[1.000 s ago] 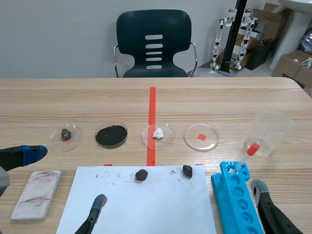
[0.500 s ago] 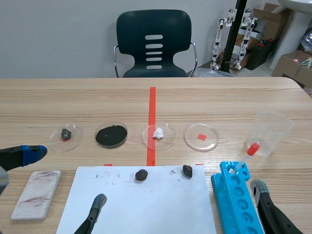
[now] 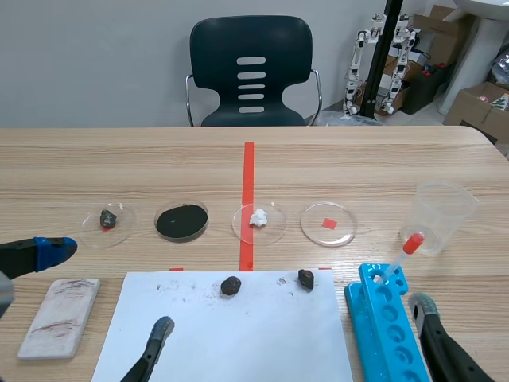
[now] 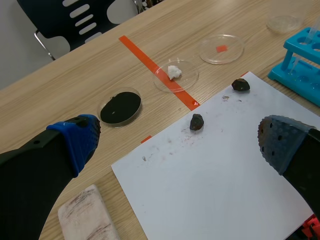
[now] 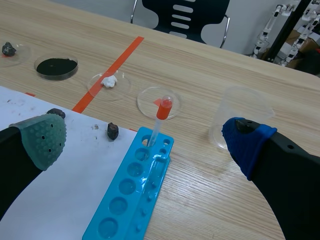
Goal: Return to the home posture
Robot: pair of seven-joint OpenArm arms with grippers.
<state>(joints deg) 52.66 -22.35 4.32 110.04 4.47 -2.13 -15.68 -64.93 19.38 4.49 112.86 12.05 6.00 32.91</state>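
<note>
Both arms sit low at the table's near edge. My left gripper (image 3: 103,290) is open, its blue pad to the left and its grey pad over the white paper sheet (image 3: 238,334); in the left wrist view the left gripper (image 4: 177,145) hangs above the paper with nothing between its fingers. My right gripper (image 5: 145,142) is open too, held to the right of the blue tube rack (image 5: 132,192); only one of its fingertips (image 3: 421,306) shows in the scene view. Neither gripper holds anything.
Two dark rocks (image 3: 231,286) (image 3: 305,278) lie on the paper. Behind it stand several petri dishes, one with black powder (image 3: 182,220). A red-bulbed pipette (image 3: 402,255) leans in the rack beside a clear beaker (image 3: 441,215). A white tile (image 3: 60,316) lies at the left.
</note>
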